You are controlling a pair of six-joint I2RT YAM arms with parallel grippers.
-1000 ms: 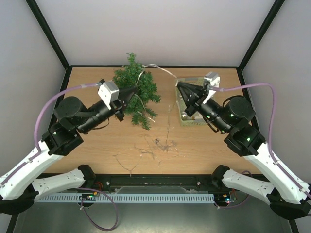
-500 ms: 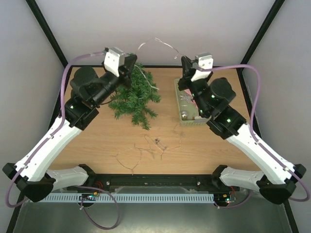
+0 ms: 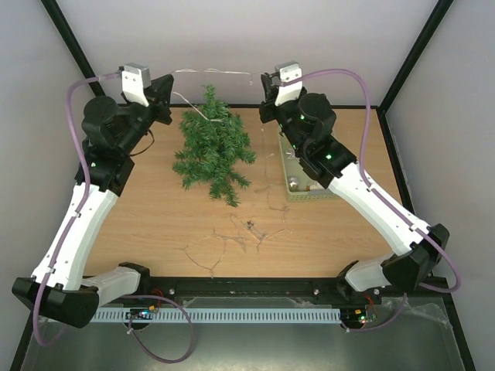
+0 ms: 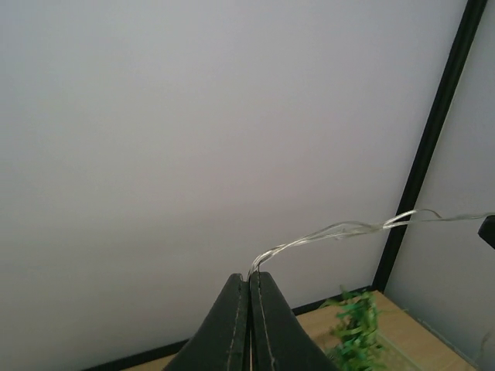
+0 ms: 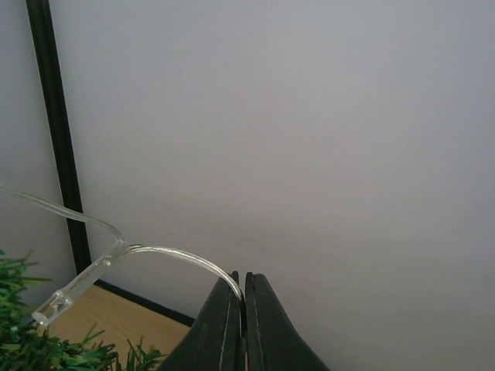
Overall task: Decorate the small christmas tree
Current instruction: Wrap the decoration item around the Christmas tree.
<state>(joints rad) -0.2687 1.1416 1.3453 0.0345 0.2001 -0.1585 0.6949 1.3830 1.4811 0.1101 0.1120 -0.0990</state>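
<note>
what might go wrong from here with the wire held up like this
1. The wire is pinched only at the very tips of the left gripper and right gripper. Stretched between them, it may slip out.
2. One strand drops into the tree, which nothing holds down, so more pulling could drag it.
3. The rest of the wire lies tangled on the table and may snag.

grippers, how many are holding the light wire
2. The left gripper pinches the light wire at rear left, the right gripper at rear right, above the small christmas tree.
</note>
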